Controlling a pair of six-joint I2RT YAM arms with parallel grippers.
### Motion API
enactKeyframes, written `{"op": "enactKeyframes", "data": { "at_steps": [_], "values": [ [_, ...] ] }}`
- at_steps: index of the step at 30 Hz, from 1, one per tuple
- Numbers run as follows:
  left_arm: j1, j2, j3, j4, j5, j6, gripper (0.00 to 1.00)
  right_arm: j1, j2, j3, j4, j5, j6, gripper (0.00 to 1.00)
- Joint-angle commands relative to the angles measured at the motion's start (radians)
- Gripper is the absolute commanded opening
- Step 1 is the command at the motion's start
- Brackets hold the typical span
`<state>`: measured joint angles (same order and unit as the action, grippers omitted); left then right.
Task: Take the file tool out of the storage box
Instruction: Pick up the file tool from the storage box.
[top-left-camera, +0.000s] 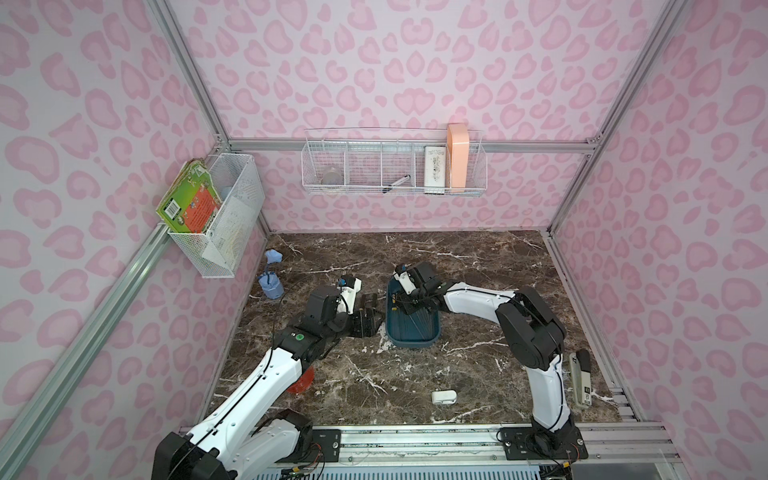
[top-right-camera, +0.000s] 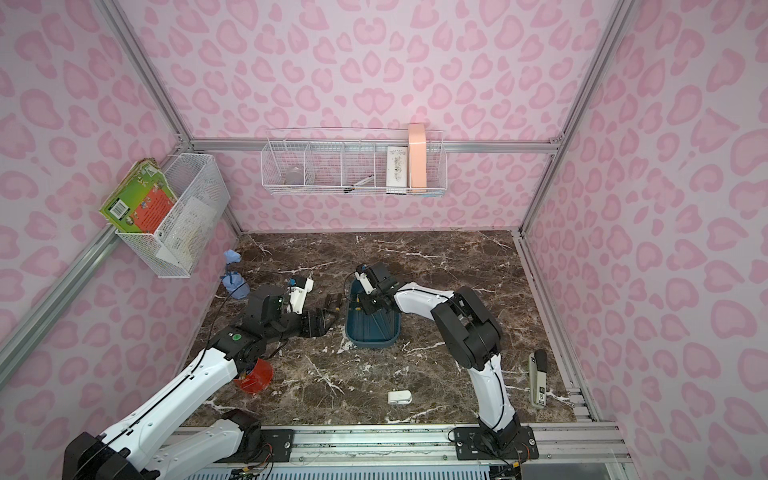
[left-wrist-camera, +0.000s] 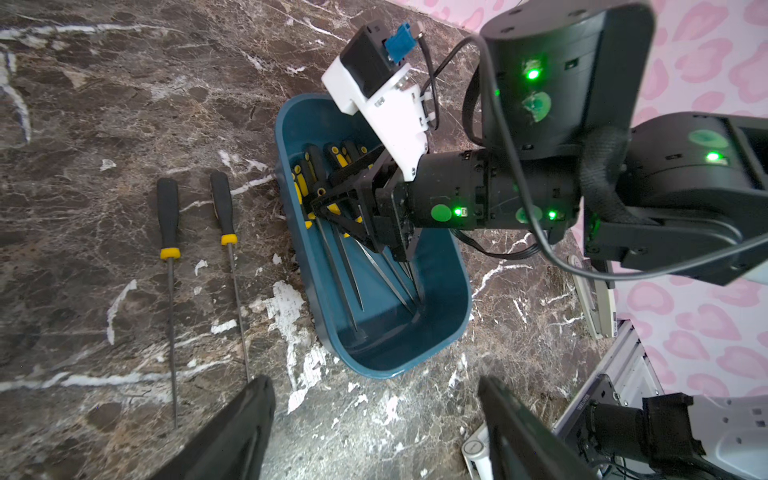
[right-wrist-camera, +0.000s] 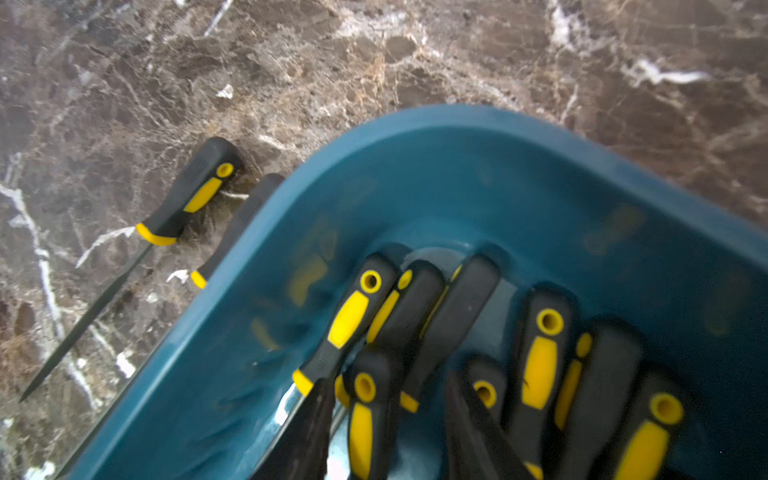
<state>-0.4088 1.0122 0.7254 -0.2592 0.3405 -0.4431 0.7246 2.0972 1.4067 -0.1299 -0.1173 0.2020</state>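
Note:
The storage box (top-left-camera: 411, 344) (top-right-camera: 372, 344) is a dark teal tub in the middle of the marble table. Several file tools (right-wrist-camera: 349, 320) (left-wrist-camera: 316, 162) with black and yellow handles lie inside it. My right gripper (top-left-camera: 404, 306) (top-right-camera: 365, 305) (left-wrist-camera: 328, 195) (right-wrist-camera: 386, 440) reaches down into the box. Its jaws stand apart on either side of one handle (right-wrist-camera: 363, 415), with a gap showing. Two file tools (left-wrist-camera: 168, 232) (left-wrist-camera: 224, 216) lie side by side on the table left of the box. My left gripper (top-left-camera: 368, 316) (top-right-camera: 328, 312) (left-wrist-camera: 376, 415) hovers beside the box, open and holding nothing.
A red cup (top-right-camera: 255, 376) sits under my left arm. A small white device (top-left-camera: 444, 397) lies near the front edge, a stapler (top-left-camera: 579, 374) at the right edge, a blue object (top-left-camera: 270, 282) at the left. White wire baskets (top-left-camera: 224, 216) (top-left-camera: 395, 170) hang on the walls.

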Motion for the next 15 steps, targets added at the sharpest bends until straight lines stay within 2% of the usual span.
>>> {"op": "enactKeyframes", "data": {
  "at_steps": [1,10,15],
  "values": [
    [0.001,-0.006,-0.004,0.001,-0.005,-0.008,0.81,0.002,0.005,0.011,-0.028,0.011,-0.005,0.37],
    [0.001,-0.002,-0.012,0.012,0.002,-0.013,0.81,0.016,-0.014,0.011,-0.01,0.027,0.005,0.11],
    [0.001,0.001,-0.023,0.031,0.023,-0.019,0.81,0.019,-0.048,0.004,0.003,0.041,0.01,0.06]
  ]
}}
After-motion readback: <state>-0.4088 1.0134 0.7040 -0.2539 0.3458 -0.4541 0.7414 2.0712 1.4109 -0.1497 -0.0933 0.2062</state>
